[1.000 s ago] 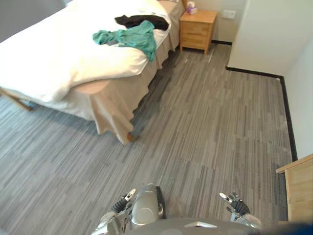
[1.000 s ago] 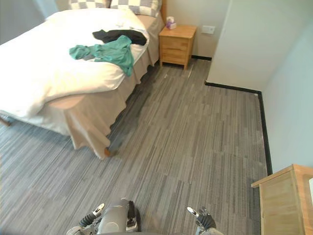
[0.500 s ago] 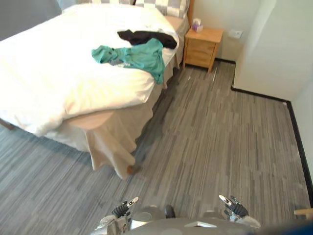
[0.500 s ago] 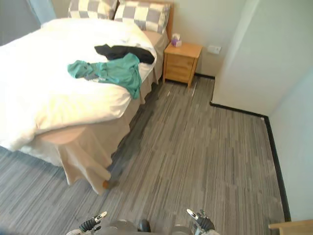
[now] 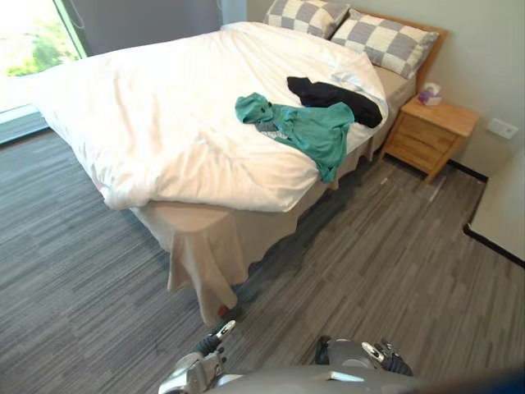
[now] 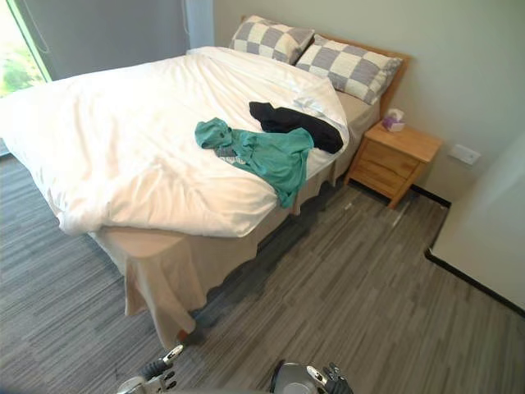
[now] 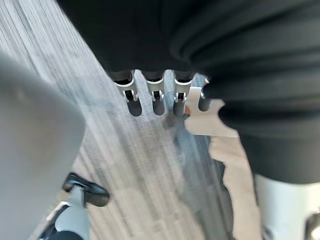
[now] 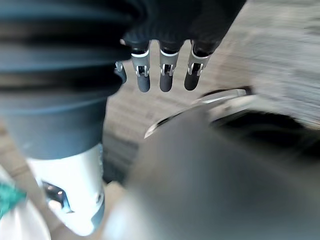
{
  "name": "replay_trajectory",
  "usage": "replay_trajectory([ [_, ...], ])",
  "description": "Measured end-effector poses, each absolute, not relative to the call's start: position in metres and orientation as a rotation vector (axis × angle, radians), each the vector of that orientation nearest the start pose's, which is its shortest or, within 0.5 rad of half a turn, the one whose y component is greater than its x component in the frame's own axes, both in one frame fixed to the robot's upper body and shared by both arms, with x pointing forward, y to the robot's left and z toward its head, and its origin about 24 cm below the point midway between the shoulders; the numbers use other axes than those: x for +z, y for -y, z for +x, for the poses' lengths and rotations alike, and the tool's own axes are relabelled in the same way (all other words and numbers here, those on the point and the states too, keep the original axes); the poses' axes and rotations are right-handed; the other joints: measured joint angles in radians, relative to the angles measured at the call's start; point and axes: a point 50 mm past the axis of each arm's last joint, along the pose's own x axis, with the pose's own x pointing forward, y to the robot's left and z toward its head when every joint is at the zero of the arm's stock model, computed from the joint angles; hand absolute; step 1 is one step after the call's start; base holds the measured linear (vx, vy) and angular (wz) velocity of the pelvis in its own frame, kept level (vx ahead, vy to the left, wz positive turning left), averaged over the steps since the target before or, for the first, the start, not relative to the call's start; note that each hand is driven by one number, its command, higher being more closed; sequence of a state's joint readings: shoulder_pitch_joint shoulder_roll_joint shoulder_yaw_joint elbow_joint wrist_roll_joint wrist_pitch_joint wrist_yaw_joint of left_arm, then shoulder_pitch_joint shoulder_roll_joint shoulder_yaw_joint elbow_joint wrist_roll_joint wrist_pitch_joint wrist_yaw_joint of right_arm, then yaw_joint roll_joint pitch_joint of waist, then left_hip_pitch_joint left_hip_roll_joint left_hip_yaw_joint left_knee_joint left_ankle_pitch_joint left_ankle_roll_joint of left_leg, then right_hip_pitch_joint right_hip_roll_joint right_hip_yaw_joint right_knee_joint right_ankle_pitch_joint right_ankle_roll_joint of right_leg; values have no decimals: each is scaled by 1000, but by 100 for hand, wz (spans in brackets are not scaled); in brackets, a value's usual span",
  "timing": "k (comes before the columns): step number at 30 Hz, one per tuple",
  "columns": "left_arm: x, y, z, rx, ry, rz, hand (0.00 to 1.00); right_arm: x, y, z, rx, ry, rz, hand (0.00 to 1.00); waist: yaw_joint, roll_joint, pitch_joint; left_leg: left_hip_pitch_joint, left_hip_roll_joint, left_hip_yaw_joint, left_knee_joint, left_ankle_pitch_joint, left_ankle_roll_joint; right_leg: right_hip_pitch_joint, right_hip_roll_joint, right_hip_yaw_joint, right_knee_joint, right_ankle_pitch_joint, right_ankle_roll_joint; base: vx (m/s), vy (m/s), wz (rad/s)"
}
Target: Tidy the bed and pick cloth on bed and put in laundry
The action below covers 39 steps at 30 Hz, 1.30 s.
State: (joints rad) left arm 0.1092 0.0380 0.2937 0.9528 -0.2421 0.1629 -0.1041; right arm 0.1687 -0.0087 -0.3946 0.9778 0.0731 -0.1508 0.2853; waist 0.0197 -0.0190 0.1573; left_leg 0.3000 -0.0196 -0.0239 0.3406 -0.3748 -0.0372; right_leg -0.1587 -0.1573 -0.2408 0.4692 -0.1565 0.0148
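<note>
On the white duvet (image 5: 156, 123) toward the nightstand (image 5: 428, 135), the teal garment (image 5: 302, 131) and black garment (image 5: 338, 97) are lying crumpled, while the left hand (image 5: 212, 340) and right hand (image 5: 378, 355) are hanging low, fingers (image 7: 158, 102) loosely apart and empty, seemingly too far to reach.

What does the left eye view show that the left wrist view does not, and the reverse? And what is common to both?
Left eye view: the white duvet with a green cloth and a black cloth lying on it, two checked pillows and a wooden nightstand. Left wrist view: the left hand from close, its fingers straight and holding nothing. Both: the grey floor and the beige bed skirt at the bed's corner.
</note>
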Motion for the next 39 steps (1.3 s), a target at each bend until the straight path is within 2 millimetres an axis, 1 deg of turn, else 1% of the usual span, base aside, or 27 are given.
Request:
replay_trajectory([
  [1, -161, -195, 88, 369, -1114, -458, 0, -151, 204, 89, -199, -892, 308, 0, 0, 5, -3, -93, 33, 17, 196, 8, 7, 16, 17, -31, 2, -42, -1, 407, -348, 50],
  [2, -160, -196, 90, 391, -1079, -478, 0, -149, 208, 93, -200, -879, 291, 0, -1, 30, 5, -209, 78, 23, 430, 72, -5, 59, 44, -57, -21, -66, -9, 399, -348, 56],
  [3, -159, -195, 91, 390, -1066, -483, 0, -147, 210, 97, -191, -868, 274, 0, 1, 42, 12, -268, 110, 33, 536, 89, -13, 85, 58, -71, -39, -72, -14, 447, -343, 46],
  [4, -159, -195, 89, 393, -1052, -485, 0, -146, 210, 101, -166, -877, 247, 0, 10, 55, 15, -345, 182, 85, 656, 88, -20, 138, 82, -92, -77, -83, -27, 371, -256, 33],
  [5, -158, -196, 90, 388, -1045, -479, 0, -147, 207, 103, -150, -893, 239, 0, 18, 59, 18, -381, 217, 121, 671, 87, -21, 196, 83, -120, -121, -81, -33, 426, -288, 31],
  [6, -158, -196, 90, 379, -1042, -472, 0, -149, 206, 104, -145, -908, 238, 0, 19, 59, 18, -393, 229, 140, 648, 87, -22, 231, 82, -131, -151, -79, -30, 359, -206, 36],
  [8, -158, -194, 91, 355, -1044, -448, 0, -152, 201, 103, -132, -949, 236, 0, 26, 59, 17, -405, 244, 254, 468, 88, -23, 325, 68, -176, -243, -70, -15, 383, -157, 50],
  [9, -158, -196, 93, 337, -1045, -427, 0, -151, 200, 108, -119, -949, 214, 0, 24, 62, 16, -406, 240, 357, 281, 110, -24, 361, 62, -217, -294, -63, -4, 337, -68, 63],
  [10, -158, -195, 93, 330, -1048, -420, 0, -152, 200, 108, -116, -953, 209, 0, 21, 64, 14, -405, 237, 400, 209, 139, -20, 371, 62, -236, -305, -62, -3, 425, -33, 92],
  [11, -158, -194, 93, 313, -1057, -410, 0, -153, 202, 107, -121, -965, 205, 0, 13, 69, 12, -406, 219, 479, 79, 226, 24, 394, 62, -280, -317, -67, 6, 305, 13, 83],
  [12, -159, -193, 93, 310, -1059, -408, 0, -154, 202, 106, -128, -972, 208, 0, 13, 63, 10, -396, 205, 512, 51, 224, 47, 399, 53, -301, -317, -72, 14, 395, 36, 126],
  [13, -159, -198, 92, 301, -1066, -382, 0, -155, 202, 106, -135, -981, 213, 0, 5, 47, -3, -381, 164, 516, -7, 243, 74, 408, 31, -346, -315, -67, 26, 305, 39, 104],
  [15, -158, -202, 94, 285, -1066, -351, 0, -156, 201, 106, -142, -989, 210, 0, 11, 16, -11, -368, 122, 525, -69, 261, 85, 416, 9, -385, -313, -60, 38, 362, 59, 88],
  [17, -157, -205, 95, 276, -1071, -327, 0, -153, 199, 116, -134, -969, 199, 0, 28, 4, -12, -349, 102, 517, -101, 262, 85, 427, 2, -391, -313, -54, 48, 286, 25, 36],
  [20, -157, -210, 94, 258, -1102, -275, 0, -151, 193, 126, -106, -949, 184, 0, 30, -15, -17, -300, 82, 499, -134, 264, 81, 468, -7, -396, -289, -34, 79, 241, -48, 33],
  [22, -158, -210, 92, 257, -1115, -268, 0, -150, 191, 130, -98, -943, 183, 0, 26, -20, -18, -278, 81, 479, -148, 264, 80, 459, -22, -407, -202, -28, 86, 202, -74, 42],
  [23, -158, -210, 91, 258, -1131, -267, 0, -150, 191, 130, -95, -947, 177, 0, 22, -21, -17, -265, 75, 464, -161, 264, 80, 416, -46, -407, -62, -23, 85, 180, -39, 58],
  [24, -159, -211, 90, 268, -1137, -260, 0, -152, 191, 127, -97, -958, 178, 0, 19, -20, -17, -241, 69, 442, -188, 264, 81, 372, -75, -390, 73, -4, 55, 231, -68, 86],
  [25, -159, -209, 90, 260, -1149, -242, 0, -153, 191, 124, -105, -976, 178, 0, -5, -6, -10, -191, 86, 389, -254, 257, 68, 292, -107, -320, 283, 53, -17, 162, -97, 82],
  [26, -159, -212, 91, 253, -1152, -224, 0, -154, 189, 123, -99, -981, 180, 0, -9, -2, 0, -171, 89, 373, -277, 265, 45, 255, -112, -284, 348, -12, -2, 188, -187, 97],
  [27, -159, -213, 93, 258, -1162, -212, 0, -154, 185, 123, -79, -984, 172, 0, -14, -9, 11, -149, 105, 335, -289, 273, 33, 196, -110, -233, 372, -135, 13, 159, -227, 87],
  [29, -160, -208, 96, 240, -1174, -213, 0, -154, 186, 121, -87, -975, 177, 0, -26, -2, 17, -141, 147, 268, -284, 276, 6, 115, -87, -167, 242, -182, 38, 173, -252, 97],
  [30, -160, -207, 97, 233, -1174, -212, 0, -153, 186, 122, -89, -968, 179, 0, -32, -10, 18, -140, 147, 250, -284, 278, -5, 107, -83, -143, 157, -167, 54, 156, -259, 100],
  [31, -158, -212, 100, 240, -1164, -203, 0, -154, 183, 120, -79, -971, 180, 0, -30, -54, 16, -142, 111, 216, -289, 277, -39, 106, -96, -73, -73, -17, 61, 155, -307, 81],
  [32, -157, -211, 105, 245, -1155, -213, 0, -156, 182, 116, -81, -996, 190, 0, -27, -69, 29, -123, 115, 176, -300, 267, -60, 126, -91, -53, -109, -4, 74, 146, -311, 67],
  [36, -162, -193, 98, 226, -1187, -242, 0, -153, 199, 120, -98, -986, 157, 0, -31, 26, 5, -137, 191, 157, -321, 273, -81, 192, 14, -82, -257, 28, 58, 151, -172, 20],
  [39, -163, -192, 97, 231, -1181, -241, 0, -154, 199, 117, -82, -998, 165, 0, -29, 25, 9, -102, 207, 155, -340, 271, -90, 231, 39, -84, -293, 35, 52, 128, -54, -3],
])
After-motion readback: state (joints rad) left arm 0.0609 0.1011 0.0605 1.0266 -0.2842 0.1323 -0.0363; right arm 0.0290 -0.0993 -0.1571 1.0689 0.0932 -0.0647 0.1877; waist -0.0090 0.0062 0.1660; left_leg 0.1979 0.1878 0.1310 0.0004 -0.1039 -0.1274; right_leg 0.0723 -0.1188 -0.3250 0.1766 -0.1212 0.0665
